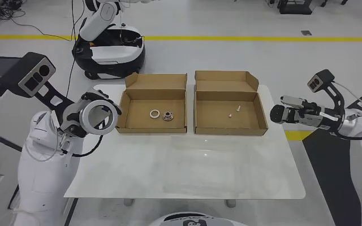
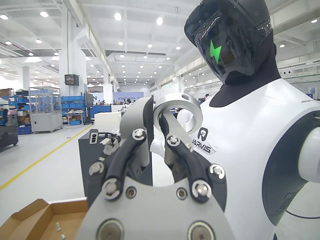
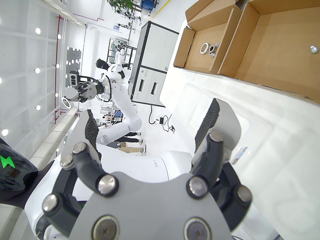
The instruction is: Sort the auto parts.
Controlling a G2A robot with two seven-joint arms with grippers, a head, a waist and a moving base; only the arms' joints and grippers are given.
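Your left gripper point(image 2: 156, 119) is hanging off the left edge of the bench point(image 1: 186, 169), its jaws clamping a big metal ring point(image 2: 175, 100). Your right gripper point(image 3: 152, 111) is hanging off the right edge, jaws wide apart. Two boxes point(image 1: 155, 89) point(image 1: 226, 90) are sitting along the far edge, holding small parts point(image 1: 167, 116) point(image 1: 238, 107).

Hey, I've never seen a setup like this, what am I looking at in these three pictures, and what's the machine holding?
This is a two-armed robot sorting auto parts at a white table. One picture looks down from above its arms; the other two come from cameras on its wrists. On the table stand two open cardboard boxes: the box nearer the left arm holds a small ring and a metal fitting; the other box holds two small screws. The left pincer grips a large metal ring, one finger through its hole. The right pincer is open and empty.
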